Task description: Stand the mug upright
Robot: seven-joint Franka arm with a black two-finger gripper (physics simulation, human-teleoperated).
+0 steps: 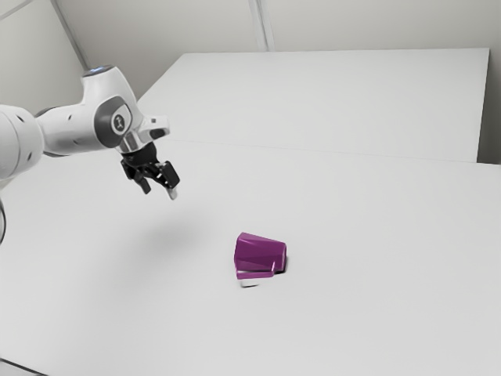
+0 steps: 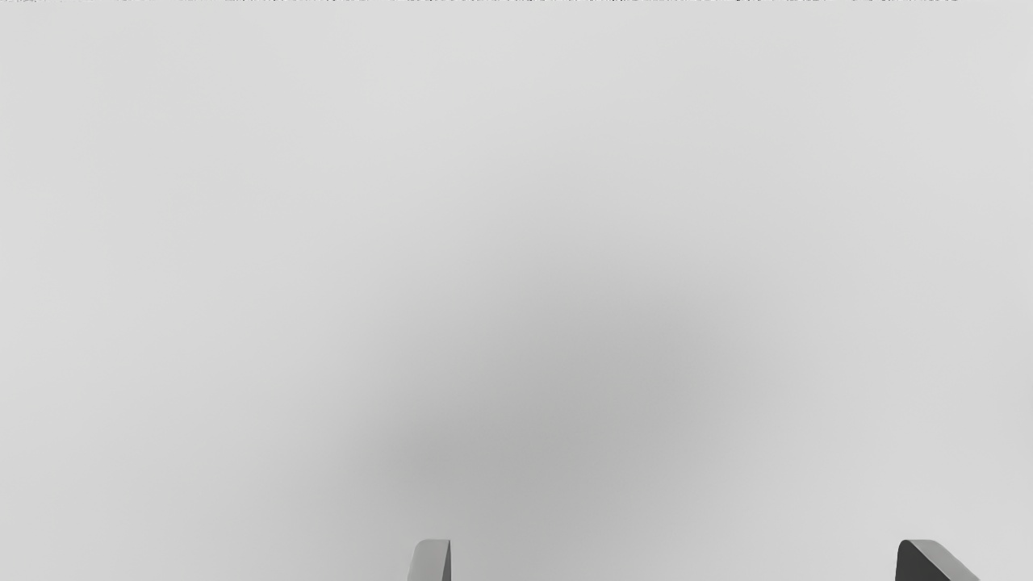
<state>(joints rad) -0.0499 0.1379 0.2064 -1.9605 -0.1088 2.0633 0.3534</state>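
Lying tipped over below the exterior view's centre, the glossy, faceted purple mug hides its inside, while the black gripper, upper left, has jaws apart, its smooth arm cut off.

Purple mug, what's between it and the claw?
Bare white tabletop lies between the raised claw and the toppled mug, as the exterior view shows.

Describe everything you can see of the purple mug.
The mug is a glossy, deep purple, with flat-faceted sides that narrow toward the exterior view's right. It lies tipped on its side on the pale table, its handle along the side nearer the exterior camera. Its material and inside can't be made out. The table bears it; the gripper is well clear of it.
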